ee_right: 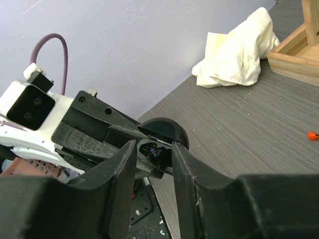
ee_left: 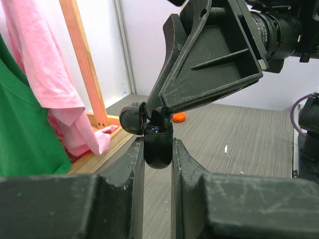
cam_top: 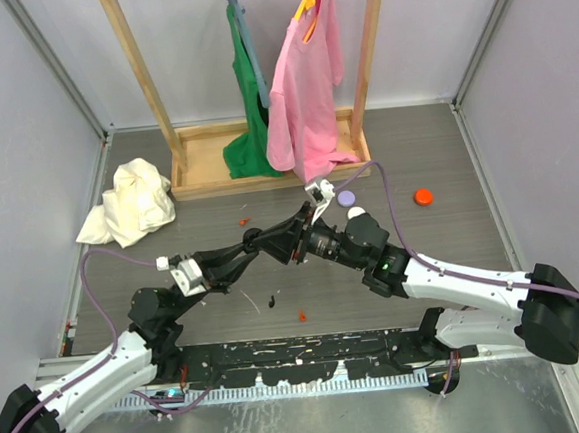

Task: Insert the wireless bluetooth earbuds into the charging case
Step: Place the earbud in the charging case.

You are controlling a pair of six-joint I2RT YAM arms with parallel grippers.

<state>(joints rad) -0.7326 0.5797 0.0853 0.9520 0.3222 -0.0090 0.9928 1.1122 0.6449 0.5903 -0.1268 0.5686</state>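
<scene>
Held up over mid desk (cam_top: pixel 446 164): left claw (ee_left: pixel 158 147) pinching the open-lidded charging case (ee_left: pixel 158 154). Right claw (ee_right: pixel 153 149) open around an earbud (ee_right: pixel 158 157) at the case mouth. Probably mid-insertion, not yet seated. Can't tell if the other bud is in.

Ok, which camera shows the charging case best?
Left wrist: the charging case sits close and upright in the left gripper, lid open. Right wrist shows mainly its lid; in the top view the arms hide it.
</scene>
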